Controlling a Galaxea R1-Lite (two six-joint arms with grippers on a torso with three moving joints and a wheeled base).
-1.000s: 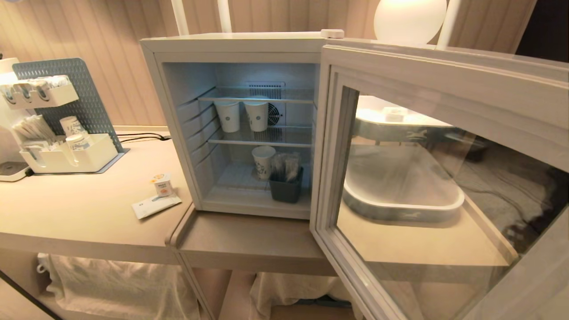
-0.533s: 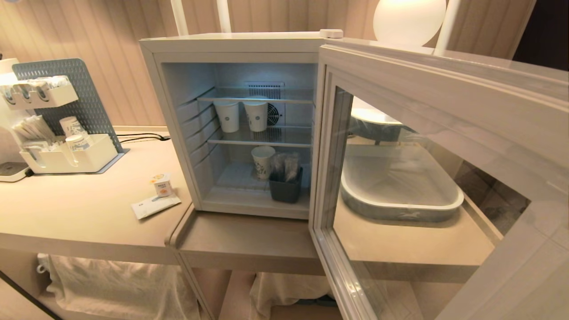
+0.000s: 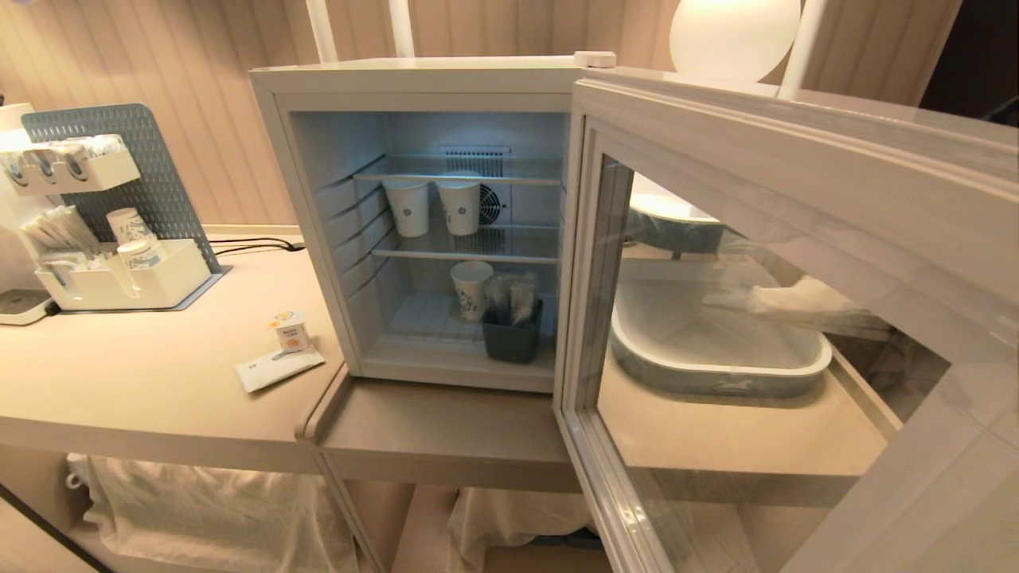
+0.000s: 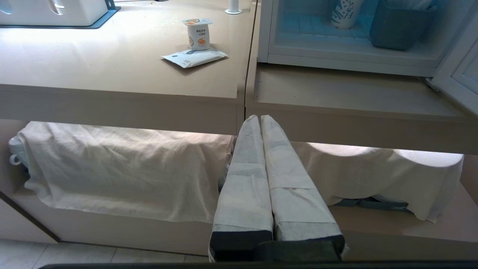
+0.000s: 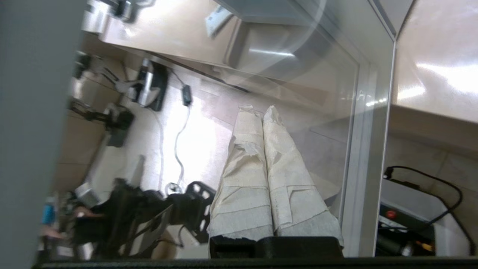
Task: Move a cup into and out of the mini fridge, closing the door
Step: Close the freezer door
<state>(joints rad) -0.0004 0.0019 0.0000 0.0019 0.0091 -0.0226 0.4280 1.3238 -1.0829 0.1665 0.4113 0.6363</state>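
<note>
The cup (image 3: 291, 330), small and white with an orange label, stands on the counter left of the mini fridge (image 3: 414, 79), beside a flat white sachet (image 3: 279, 368). The fridge is lit inside and its door (image 3: 764, 135) stands swung wide to the right. My right gripper (image 3: 752, 299) shows through the door's glass, on the outer side of the door. In the right wrist view this gripper (image 5: 261, 110) is shut and empty, close to the glass pane by the door frame (image 5: 364, 149). My left gripper (image 4: 260, 117) is shut and empty, parked low before the counter's front edge, with the cup (image 4: 198, 34) up on the counter.
Paper cups (image 3: 410, 207) stand on the fridge's shelves beside a dark bin (image 3: 512, 334). An organiser rack (image 3: 119, 270) sits at the counter's far left. A white tray (image 3: 716, 370) lies behind the door. Cloth (image 3: 215, 509) hangs under the counter.
The door still stands wide open. My right gripper has come into sight behind the door's glass. The cup and the left gripper have stayed put.
</note>
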